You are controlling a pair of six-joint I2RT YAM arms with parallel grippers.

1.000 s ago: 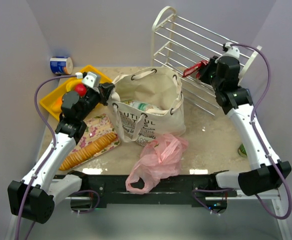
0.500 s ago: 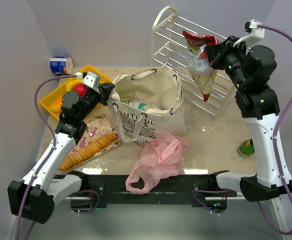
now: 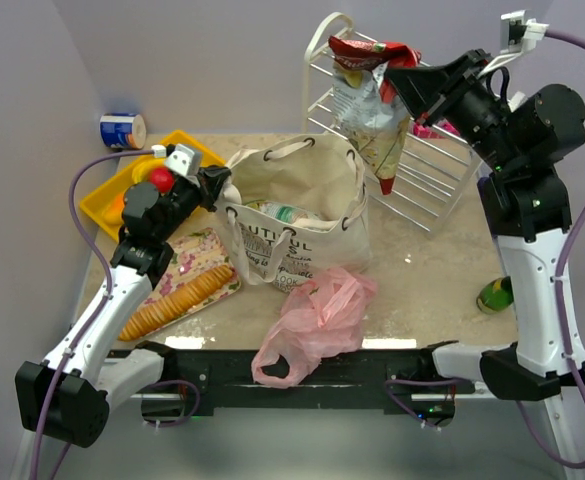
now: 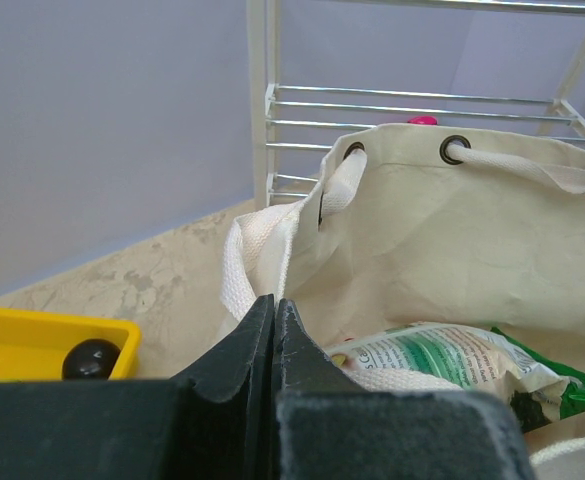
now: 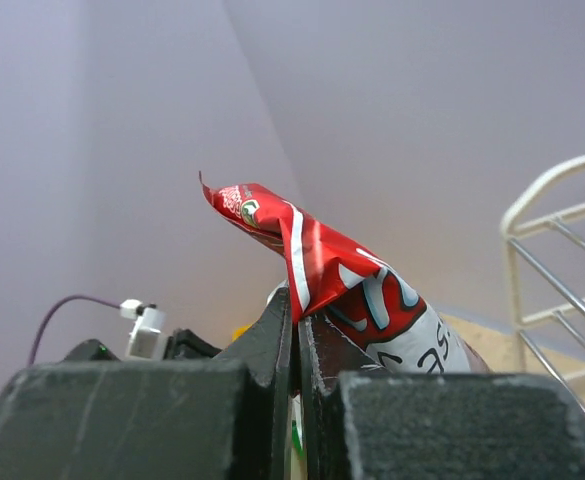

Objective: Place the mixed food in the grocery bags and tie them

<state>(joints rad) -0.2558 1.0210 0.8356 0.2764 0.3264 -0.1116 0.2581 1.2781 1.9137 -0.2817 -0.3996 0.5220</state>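
Observation:
The cream canvas tote stands open mid-table with a green-and-white chip packet inside; the packet also shows in the left wrist view. My left gripper is shut on the tote's left rim strap. My right gripper is shut on the top of a red cookie packet, which hangs high above the tote's far right rim; the red packet is in the middle of the right wrist view. The pink plastic bag lies crumpled in front of the tote. A red apple sits by the left wrist.
A yellow tray lies at the left with a dark round fruit in it. A blue-and-white can is behind it. A long bread loaf lies on a floral mat. A white wire rack leans behind. A green item sits at the right.
My right arm has lifted the red packet up off the wire rack and carried it left, towards the tote. The left arm and the tote have not moved.

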